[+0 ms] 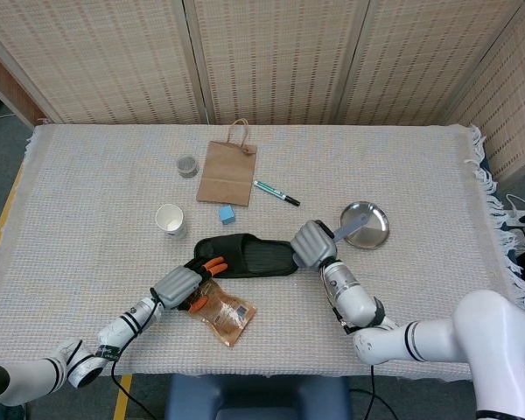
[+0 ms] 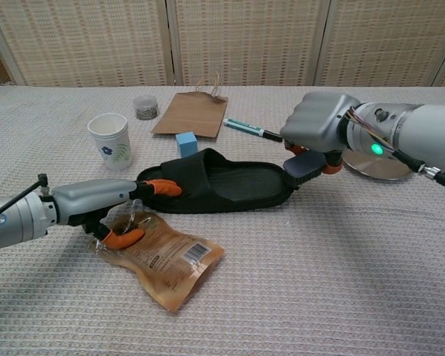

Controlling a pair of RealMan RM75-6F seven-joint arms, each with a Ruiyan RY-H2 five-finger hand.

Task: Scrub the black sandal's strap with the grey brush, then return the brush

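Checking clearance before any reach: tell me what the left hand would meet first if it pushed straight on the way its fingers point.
Most likely the black sandal: the left hand's fingertips already lie at its strap end, probably touching, though depth is unclear.

In the head view we find the sandal (image 1: 245,255) just below the middle of the frame, on the table (image 1: 420,184). The left hand (image 1: 182,285) lies at its lower left, fingertips touching its toe end, over the pouch (image 1: 225,312). The right hand (image 1: 312,242) sits at the sandal's right end, the brush (image 2: 302,166) in it, with the metal plate (image 1: 365,225) further right. Above the sandal come the small cube (image 1: 227,214), the cup (image 1: 170,220) to the left, then the paper bag (image 1: 227,171), the jar (image 1: 187,165) left of it and the pen (image 1: 276,192) right of it.
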